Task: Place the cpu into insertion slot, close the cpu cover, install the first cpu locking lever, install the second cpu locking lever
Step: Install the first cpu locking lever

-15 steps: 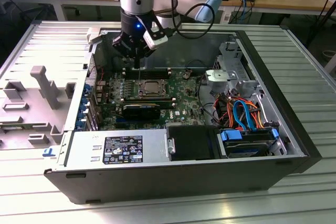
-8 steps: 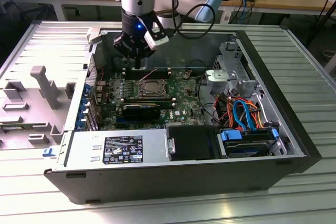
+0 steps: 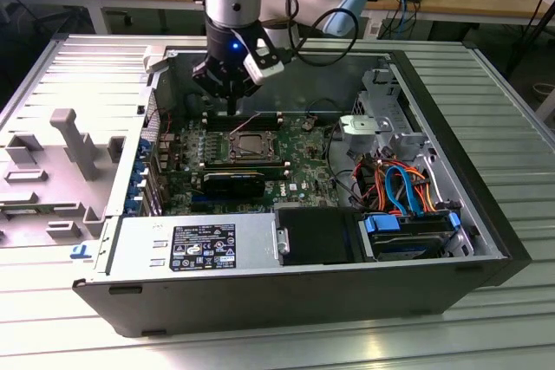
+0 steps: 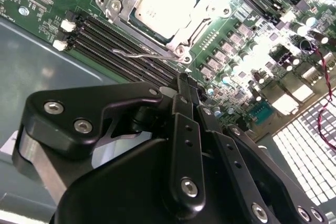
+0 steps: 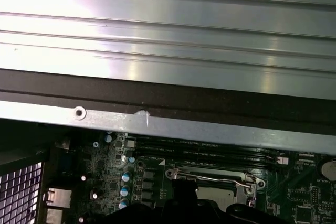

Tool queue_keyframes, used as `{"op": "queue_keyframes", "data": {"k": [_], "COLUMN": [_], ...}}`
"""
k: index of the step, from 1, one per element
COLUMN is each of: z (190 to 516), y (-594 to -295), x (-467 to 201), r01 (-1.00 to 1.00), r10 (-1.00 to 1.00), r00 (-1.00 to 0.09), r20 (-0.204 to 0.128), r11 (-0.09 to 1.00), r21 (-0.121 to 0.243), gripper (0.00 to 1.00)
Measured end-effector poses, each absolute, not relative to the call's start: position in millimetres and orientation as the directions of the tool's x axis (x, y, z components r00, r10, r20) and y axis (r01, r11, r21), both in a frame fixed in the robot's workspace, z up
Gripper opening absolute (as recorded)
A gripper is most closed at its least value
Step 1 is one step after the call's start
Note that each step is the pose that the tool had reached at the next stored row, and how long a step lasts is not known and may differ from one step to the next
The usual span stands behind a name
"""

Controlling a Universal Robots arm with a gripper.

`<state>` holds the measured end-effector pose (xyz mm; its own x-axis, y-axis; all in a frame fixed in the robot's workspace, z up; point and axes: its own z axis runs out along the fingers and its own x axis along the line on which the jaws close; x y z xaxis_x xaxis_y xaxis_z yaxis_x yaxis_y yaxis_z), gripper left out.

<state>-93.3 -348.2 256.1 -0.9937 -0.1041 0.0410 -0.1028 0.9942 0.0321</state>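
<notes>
Silvery chip: the cpu point(image 4: 161, 4) sits in the insertion slot point(image 4: 185, 36), cpu cover point(image 4: 126, 1) down around it.
Wire lever: a thin locking lever point(image 4: 137, 55) stands raised from the socket's corner (its free end over the black memory slots point(image 4: 113, 45)).
Gripper point(image 4: 182, 85): fingers pressed together, holding nothing, just above the board near that lever.

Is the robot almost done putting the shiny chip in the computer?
Partly. The cpu already sits in the insertion slot, and the cpu cover lies down around it. The gripper holds nothing and hovers beside a wire locking lever. That lever still stands raised, so locking it is left.
</notes>
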Motion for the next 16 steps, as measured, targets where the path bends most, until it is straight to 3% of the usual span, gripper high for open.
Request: {"op": "queue_keyframes", "data": {"k": [16], "z": [230.9], "y": [-337.9], "x": [-88.0], "r01": [-0.103], "r10": [-0.104], "r00": [-0.994], "r20": [0.041], "r11": [0.994], "r21": [0.031], "gripper": [0.11]}}
